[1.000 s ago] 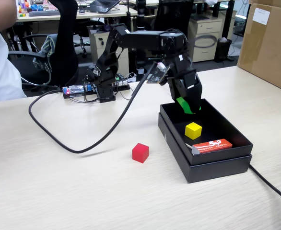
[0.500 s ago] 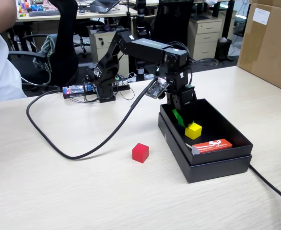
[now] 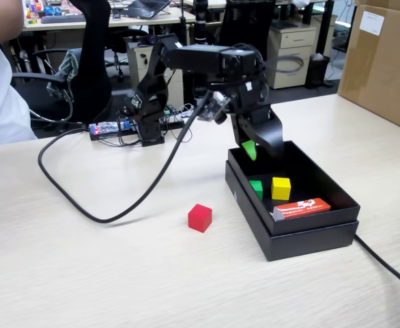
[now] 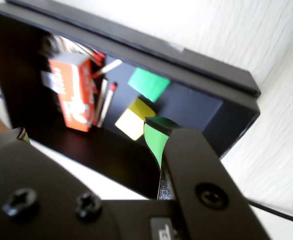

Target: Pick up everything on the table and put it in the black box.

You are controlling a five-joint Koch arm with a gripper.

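The green cube [image 3: 256, 188] [image 4: 148, 83] and the yellow cube [image 3: 280, 188] [image 4: 135, 119] lie side by side on the floor of the black box [image 3: 309, 236] [image 4: 186, 55]. A red cube [image 3: 200, 218] rests on the table [image 3: 84, 273], a little left of the box in the fixed view. My gripper [image 3: 260, 149] [image 4: 89, 135] hangs over the box's back left corner, open and holding nothing. The green tape on one of its fingers [image 3: 250, 150] [image 4: 154, 139] shows in both views.
A flat red-orange packet [image 3: 302, 208] [image 4: 72, 92] lies in the box near its front wall. A thick black cable [image 3: 104, 217] loops across the table left of the red cube. A brown carton [image 3: 384, 61] stands at the back right. The arm's base [image 3: 149, 123] is behind.
The green cube left the gripper and now lies in the box beside the yellow cube. The gripper dipped into the box, opened, then rose above the box's back left corner.
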